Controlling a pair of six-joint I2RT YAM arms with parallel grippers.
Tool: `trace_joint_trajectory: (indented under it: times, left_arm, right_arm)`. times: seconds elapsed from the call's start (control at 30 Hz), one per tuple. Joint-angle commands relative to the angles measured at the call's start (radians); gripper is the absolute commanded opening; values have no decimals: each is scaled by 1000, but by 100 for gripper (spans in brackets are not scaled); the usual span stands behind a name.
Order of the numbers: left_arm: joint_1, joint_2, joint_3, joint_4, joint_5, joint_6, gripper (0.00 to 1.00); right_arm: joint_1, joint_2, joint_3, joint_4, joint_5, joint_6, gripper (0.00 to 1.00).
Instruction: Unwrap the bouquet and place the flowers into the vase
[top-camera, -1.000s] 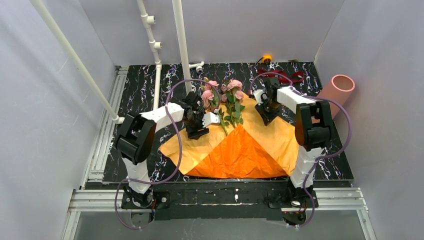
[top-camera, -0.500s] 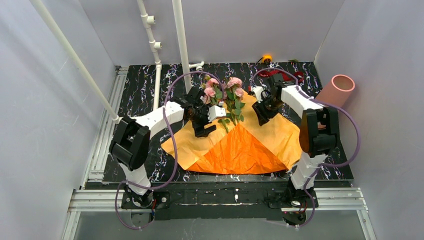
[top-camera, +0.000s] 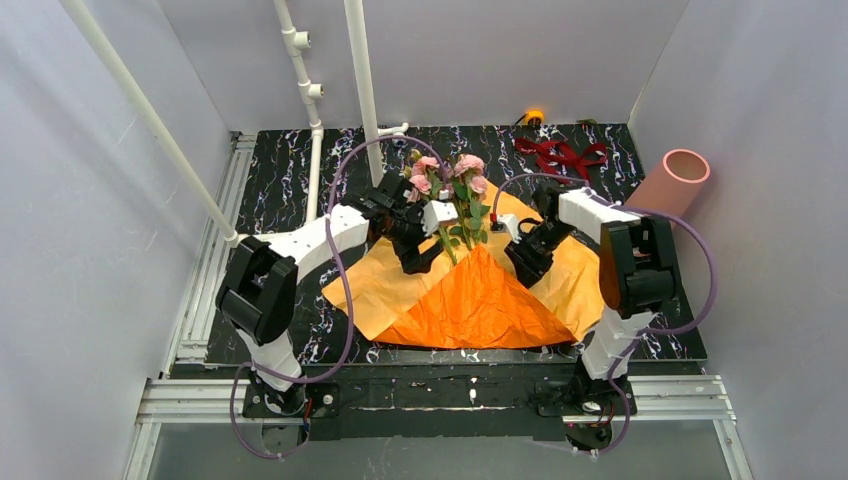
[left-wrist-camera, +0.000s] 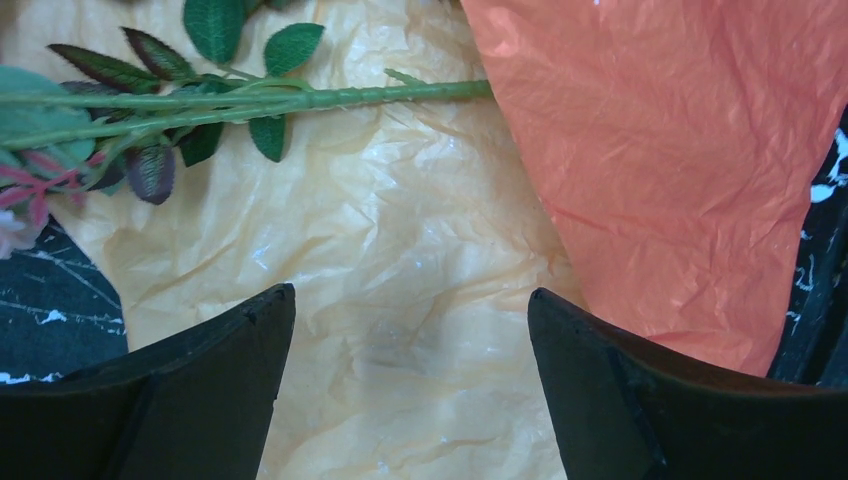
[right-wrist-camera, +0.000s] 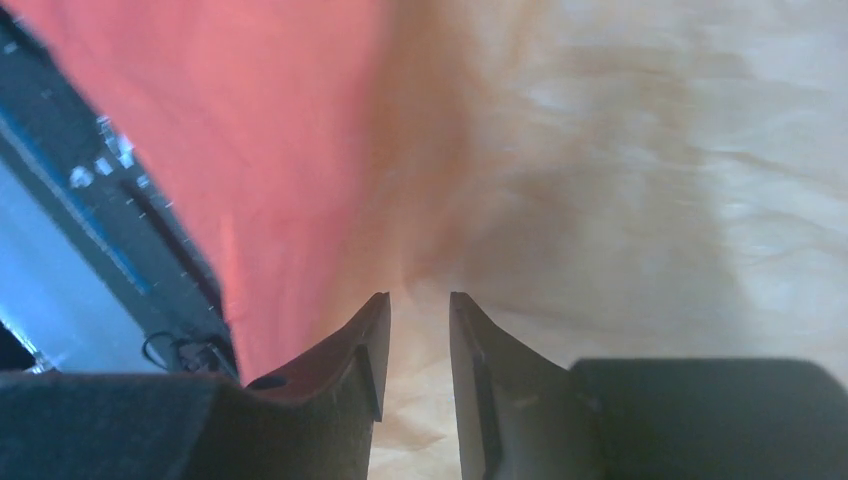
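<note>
Swinging in from the far right edge of the wrapping paper (top-camera: 480, 300), the right tool (right-wrist-camera: 415, 297) now hangs over the sheet's right half. Its jaws are almost together, and the blurred wrist view does not show whether they nip a fold of paper. The left tool (left-wrist-camera: 410, 292) has widened and stands released, with its jaws well apart over the paper's pale left flap, just short of the nearest stem (left-wrist-camera: 330, 97). The flowers (top-camera: 455, 195) lie loose on the paper's far corner, blooms pointing beyond its edge. The ribbon (top-camera: 560, 155) sits on the bench (top-camera: 270, 190) past the paper's far right. The vase (top-camera: 672, 180) waits well apart from the paper, to its right. With the orange front flap still folded over the stem ends, unwrapping the flowers appears to be the step in hand. Done well, the jaws would catch paper rather than stems, and fold the flap clear without crushing blooms.
</note>
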Motion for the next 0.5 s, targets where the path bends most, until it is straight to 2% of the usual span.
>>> trace_joint_trajectory:
  times: [0.0,0.17,0.47]
  left_arm:
    - [41,-115,-20,85,55,-161,87]
    - [64,-150,-41,123,47,-239,89]
    - [64,-149,-74,123,78,-305,89]
  right_arm:
    - [8,-178,-32,-142,-166,-234,39]
    - [30,-382,-131,-170,-202,-408,48]
    - [77,-679,-326,-273,-153,-760,51]
